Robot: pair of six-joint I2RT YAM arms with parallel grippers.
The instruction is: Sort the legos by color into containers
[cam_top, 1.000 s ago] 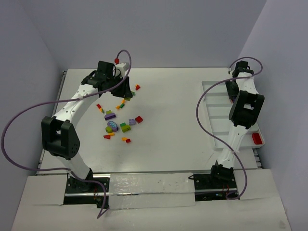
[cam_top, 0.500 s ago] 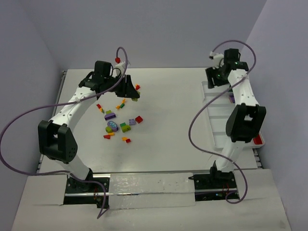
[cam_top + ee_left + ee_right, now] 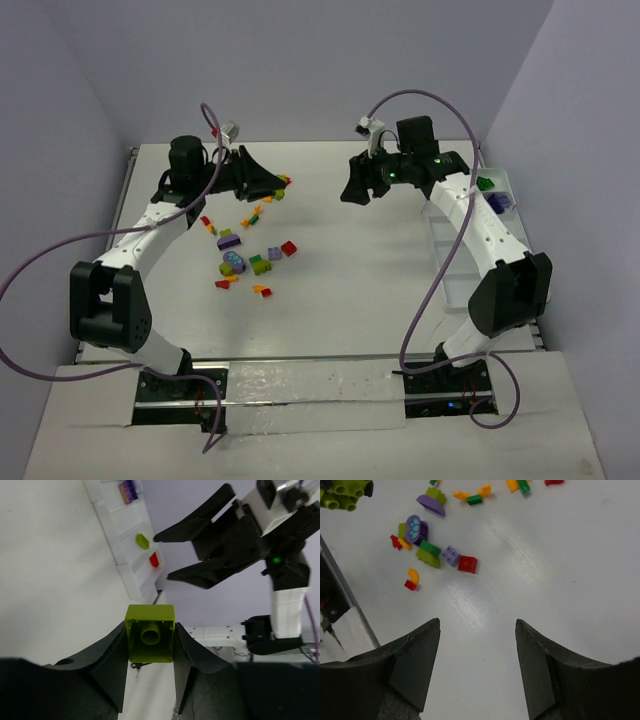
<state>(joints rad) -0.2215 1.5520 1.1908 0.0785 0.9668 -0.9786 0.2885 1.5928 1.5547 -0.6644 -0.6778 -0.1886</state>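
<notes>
From above, the left gripper (image 3: pixel 270 185) hung over the far edge of the legos (image 3: pixel 245 255) scattered left of centre; the white tray (image 3: pixel 452 280) lay right. Left wrist: it gripped a lime brick (image 3: pixel 150 632) (underside showing). Right wrist: the right gripper (image 3: pixel 477 622) gaped empty near the legos.

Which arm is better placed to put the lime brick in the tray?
Probably the right. The tray lies on its side, and the right fingers are open and empty, facing the lime brick. The left fingers grip that brick, across the table from the tray.
</notes>
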